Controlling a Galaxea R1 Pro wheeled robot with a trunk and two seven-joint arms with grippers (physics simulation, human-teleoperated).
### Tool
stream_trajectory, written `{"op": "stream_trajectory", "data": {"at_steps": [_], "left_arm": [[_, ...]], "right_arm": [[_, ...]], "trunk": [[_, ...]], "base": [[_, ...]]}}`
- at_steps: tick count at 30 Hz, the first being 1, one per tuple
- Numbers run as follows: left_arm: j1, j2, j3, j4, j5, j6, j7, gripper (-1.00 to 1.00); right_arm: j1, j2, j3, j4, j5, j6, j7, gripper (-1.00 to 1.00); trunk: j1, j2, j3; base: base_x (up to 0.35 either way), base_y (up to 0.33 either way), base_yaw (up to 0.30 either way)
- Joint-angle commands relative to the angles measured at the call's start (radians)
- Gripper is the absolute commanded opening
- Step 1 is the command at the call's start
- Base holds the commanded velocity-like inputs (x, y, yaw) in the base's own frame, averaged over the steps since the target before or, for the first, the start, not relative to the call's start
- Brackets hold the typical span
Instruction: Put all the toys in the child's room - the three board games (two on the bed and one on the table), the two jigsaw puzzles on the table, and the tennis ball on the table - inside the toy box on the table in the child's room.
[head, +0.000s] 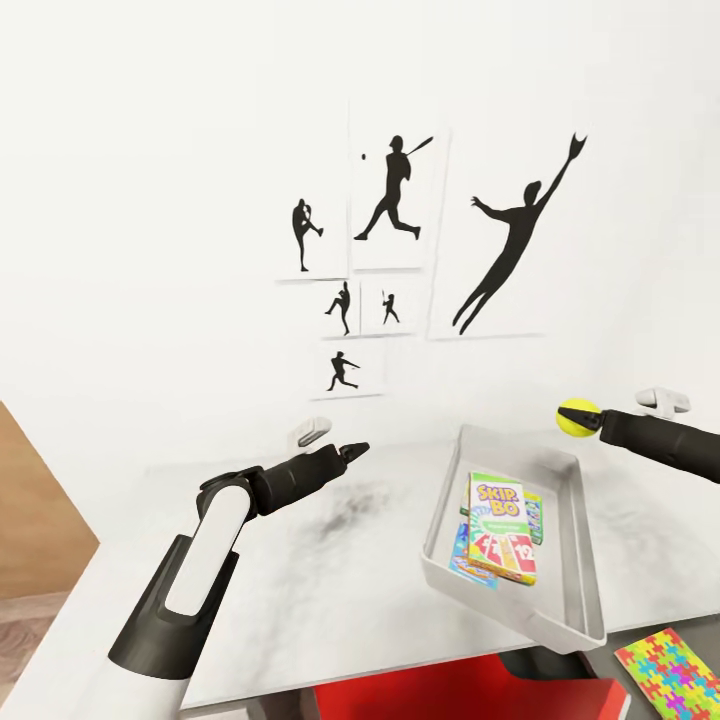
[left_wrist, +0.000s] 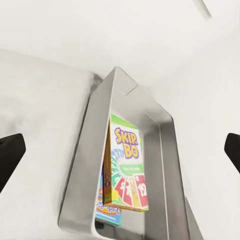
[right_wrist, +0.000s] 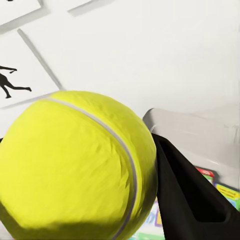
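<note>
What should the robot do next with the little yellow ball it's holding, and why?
Probably lower the right gripper a little and let go. It holds the small fuzzy yellow-green tennis ball above the far end of the shallow light grey toy box, where the stacked board games already lie, so the ball should drop inside.

Head view: high, facing down toward tabletop (head: 300, 560) and wall. Left wrist: near above toy box (left_wrist: 82, 165), shared with head view. Right wrist: tight against tennis ball (right_wrist: 70, 165).
</note>
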Motion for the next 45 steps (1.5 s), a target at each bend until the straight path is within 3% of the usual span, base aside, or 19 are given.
{"op": "stream_trajectory", "data": {"at_steps": [1, 8, 13, 17, 22, 27, 34, 45], "left_arm": [[-0.001, 0.0, 0.0, -0.001, 0.011, 0.002, 0.01, 1.0], [-0.001, 0.0, 0.0, -0.001, 0.01, 0.002, 0.01, 1.0], [-0.001, 0.0, 0.001, -0.001, 0.01, 0.002, 0.01, 1.0], [-0.001, 0.0, 0.001, -0.001, 0.01, 0.002, 0.01, 1.0], [-0.001, 0.001, 0.002, -0.001, 0.01, 0.002, 0.01, 1.0], [-0.001, 0.0, 0.003, 0.0, 0.01, 0.002, 0.01, 1.0], [-0.001, 0.0, 0.003, 0.0, 0.01, 0.002, 0.01, 1.0], [-0.001, 0.0, 0.003, 0.001, 0.01, 0.002, 0.01, 1.0]], "right_arm": [[-0.001, -0.001, -0.001, 0.0, 0.008, 0.005, 0.008, -1.0], [0.005, -0.003, 0.003, 0.002, 0.02, 0.005, 0.006, -1.0], [0.034, -0.012, 0.007, 0.002, 0.064, 0.005, 0.005, -1.0], [0.068, -0.038, 0.019, 0.002, 0.101, 0.005, 0.005, -1.0], [0.109, -0.074, 0.067, 0.002, 0.119, 0.005, 0.005, -1.0], [0.139, -0.091, 0.121, 0.003, 0.138, 0.005, 0.005, -1.0], [0.171, -0.097, 0.141, 0.004, 0.167, 0.005, 0.009, -1.0], [0.196, -0.092, 0.148, 0.008, 0.175, 0.005, 0.011, -1.0]], "trunk": [[0.001, -0.002, -0.002], [0.001, -0.002, -0.002], [0.001, -0.002, -0.002], [0.001, -0.002, -0.002], [0.001, -0.002, -0.002], [0.001, -0.002, -0.002], [0.001, -0.002, -0.002], [0.001, -0.002, -0.002]], "base": [[0.0, -0.018, 0.0], [0.0, -0.011, 0.0], [0.0, -0.003, 0.0], [0.0, -0.001, 0.0], [0.0, 0.0, 0.0], [0.0, 0.0, 0.0], [0.0, 0.0, 0.0], [0.0, 0.0, 0.0]]}}
